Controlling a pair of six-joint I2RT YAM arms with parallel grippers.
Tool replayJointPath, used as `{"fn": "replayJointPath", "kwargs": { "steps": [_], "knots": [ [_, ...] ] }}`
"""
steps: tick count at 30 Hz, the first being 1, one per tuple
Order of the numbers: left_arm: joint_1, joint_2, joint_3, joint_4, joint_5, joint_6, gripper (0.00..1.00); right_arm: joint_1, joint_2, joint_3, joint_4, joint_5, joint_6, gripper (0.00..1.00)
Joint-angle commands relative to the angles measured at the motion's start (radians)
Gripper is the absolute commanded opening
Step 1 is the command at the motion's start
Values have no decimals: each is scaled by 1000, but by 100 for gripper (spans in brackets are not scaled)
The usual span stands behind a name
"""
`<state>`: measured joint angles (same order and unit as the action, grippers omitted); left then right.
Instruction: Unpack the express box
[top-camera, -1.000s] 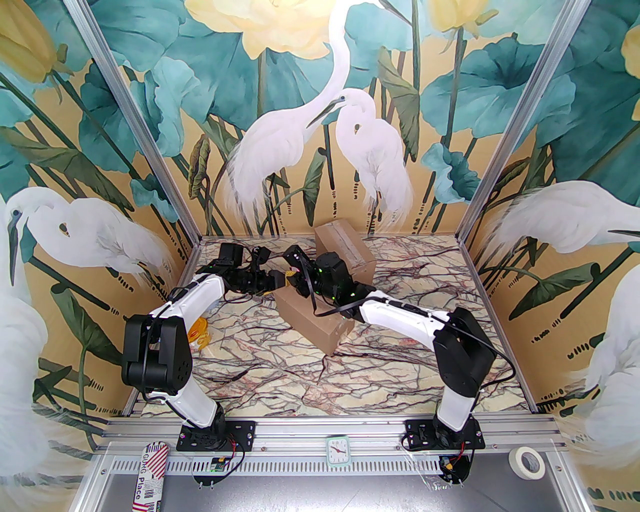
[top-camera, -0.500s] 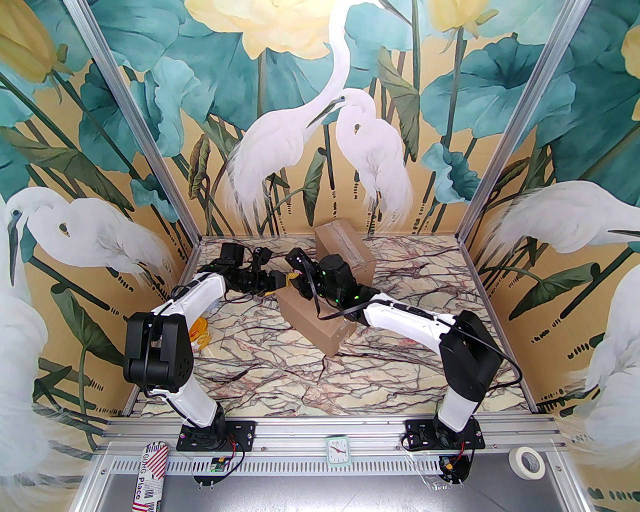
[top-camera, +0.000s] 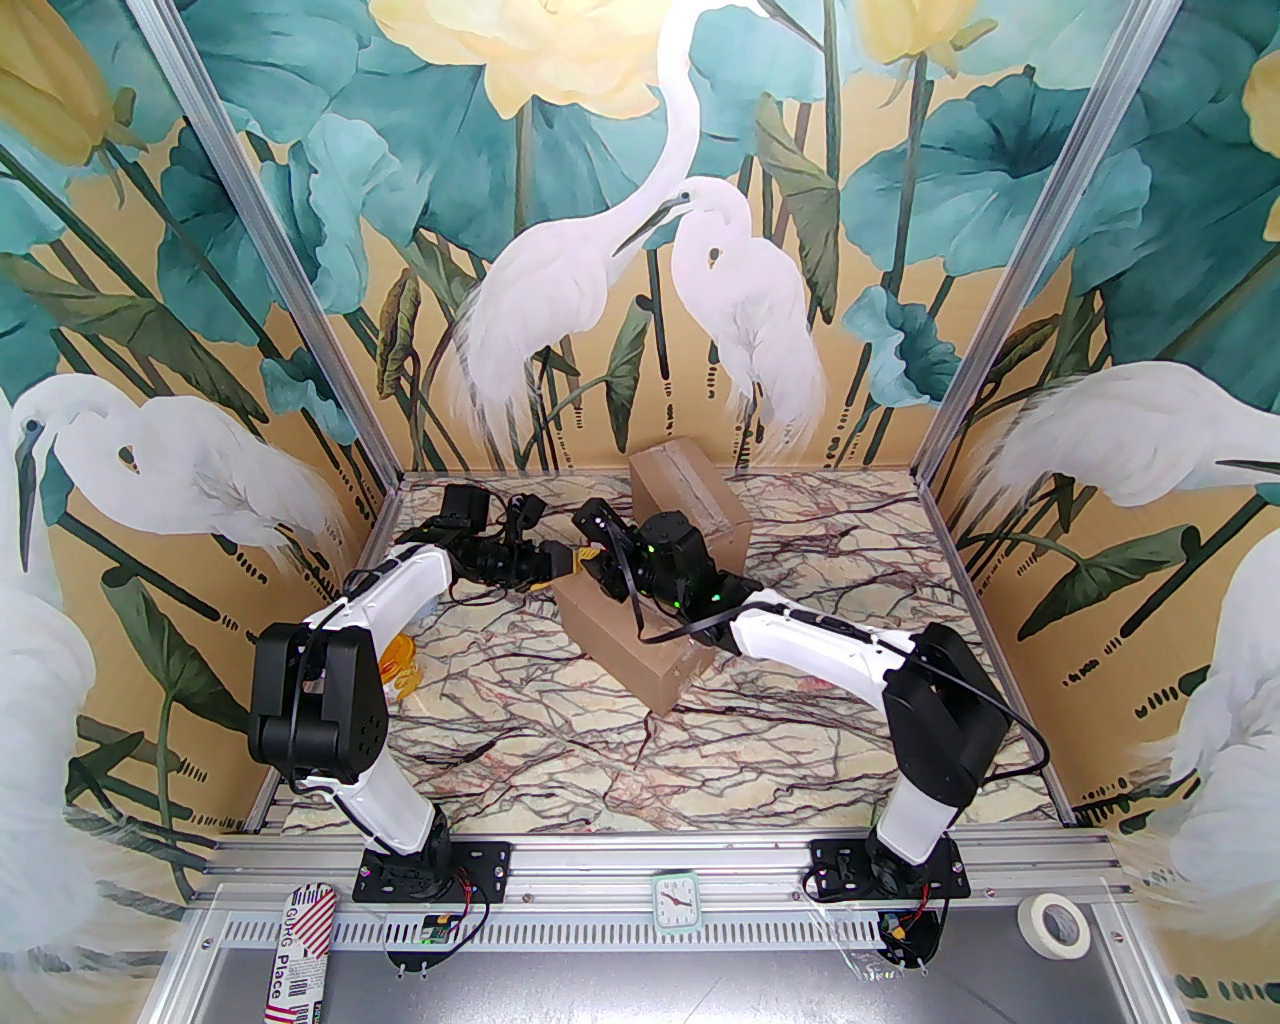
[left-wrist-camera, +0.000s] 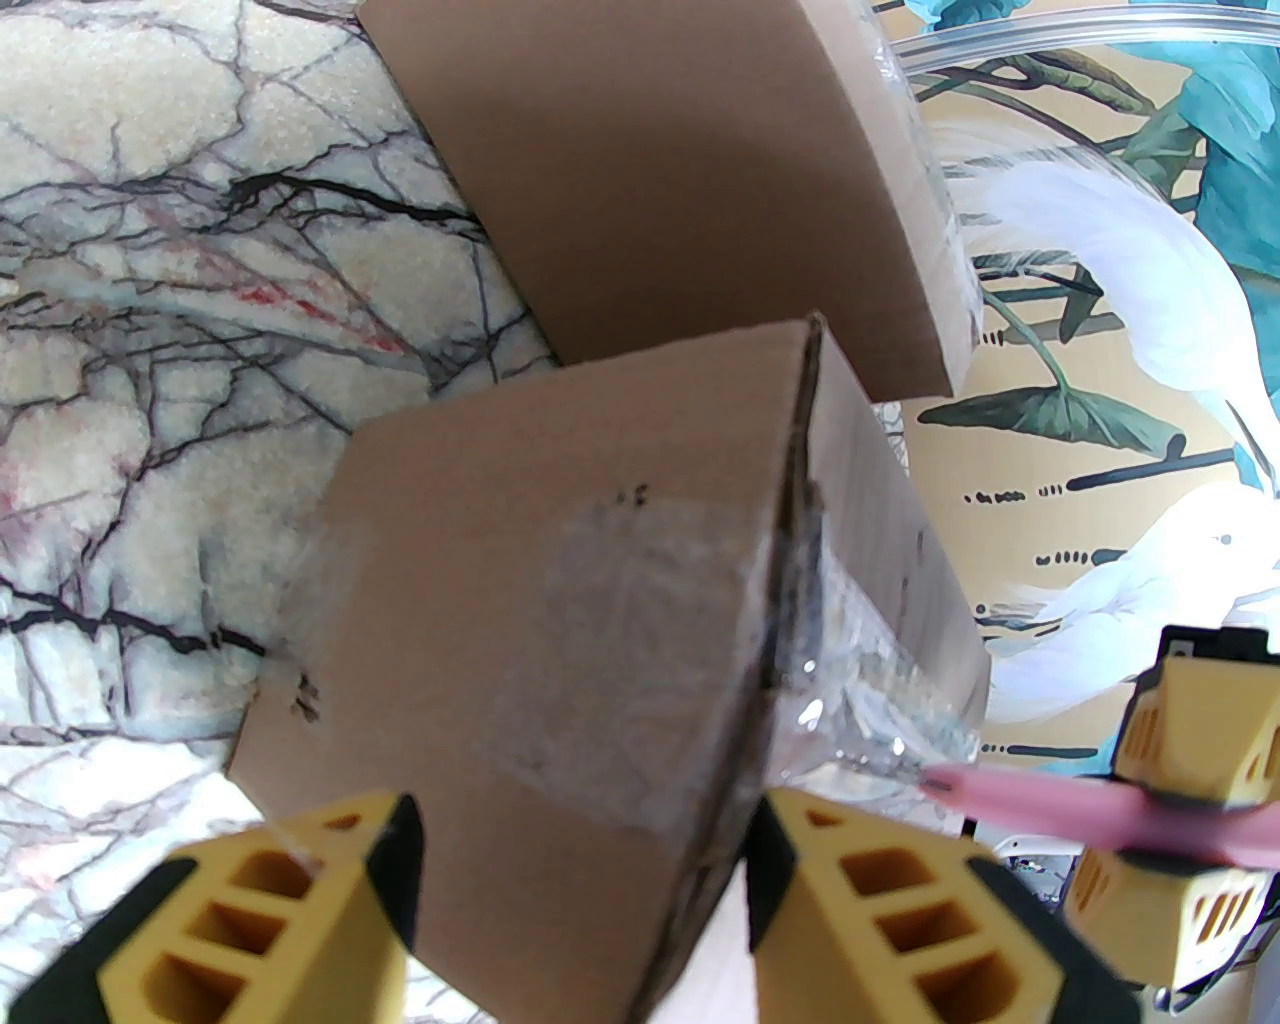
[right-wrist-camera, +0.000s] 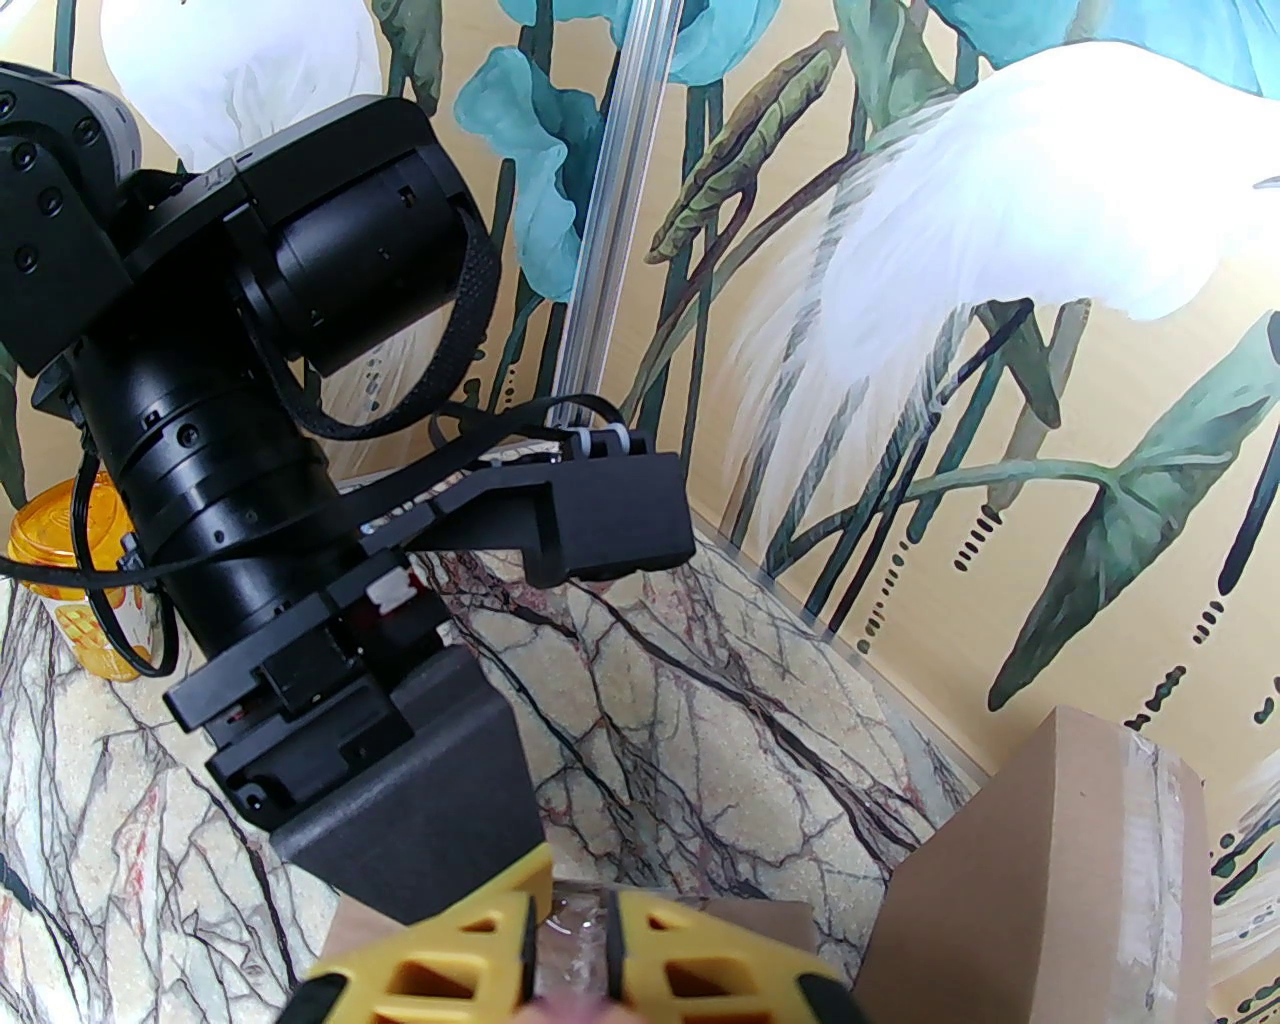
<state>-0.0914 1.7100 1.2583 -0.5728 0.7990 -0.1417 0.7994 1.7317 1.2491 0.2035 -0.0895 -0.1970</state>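
Observation:
The express box is a brown cardboard carton lying mid-table, with clear tape over its end and top seam. My left gripper clamps the box's far left end, a yellow finger pressed against each side. From the right, my right gripper is shut on a thin pink tool. The tool's tip rests at the crinkled tape on the box's top edge. In the right wrist view the right gripper has its fingers nearly together, with a trace of pink between them.
A second cardboard box stands just behind, close to the back wall. An orange jar sits by the left wall. The left arm's black wrist is close in front of the right gripper. A clock and a tape roll lie on the front rail.
The right arm's elbow has swung slightly to the right and its wrist has shifted a little. The left arm and both boxes have stayed put.

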Motion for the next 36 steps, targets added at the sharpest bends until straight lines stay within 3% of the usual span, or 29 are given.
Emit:
{"fn": "replayJointPath", "kwargs": {
  "steps": [1, 21, 36],
  "knots": [
    [24, 42, -10, -83, -186, 13, 56, -14, -62, -41, -70, 64, -22, 0],
    [22, 30, 3, -99, -199, -2, 56, -14, -149, -105, -151, 24, 27, 0],
    [-28, -23, -19, -90, -196, -10, 55, -25, -95, 9, -16, -18, 106, 0]
  ]
}}
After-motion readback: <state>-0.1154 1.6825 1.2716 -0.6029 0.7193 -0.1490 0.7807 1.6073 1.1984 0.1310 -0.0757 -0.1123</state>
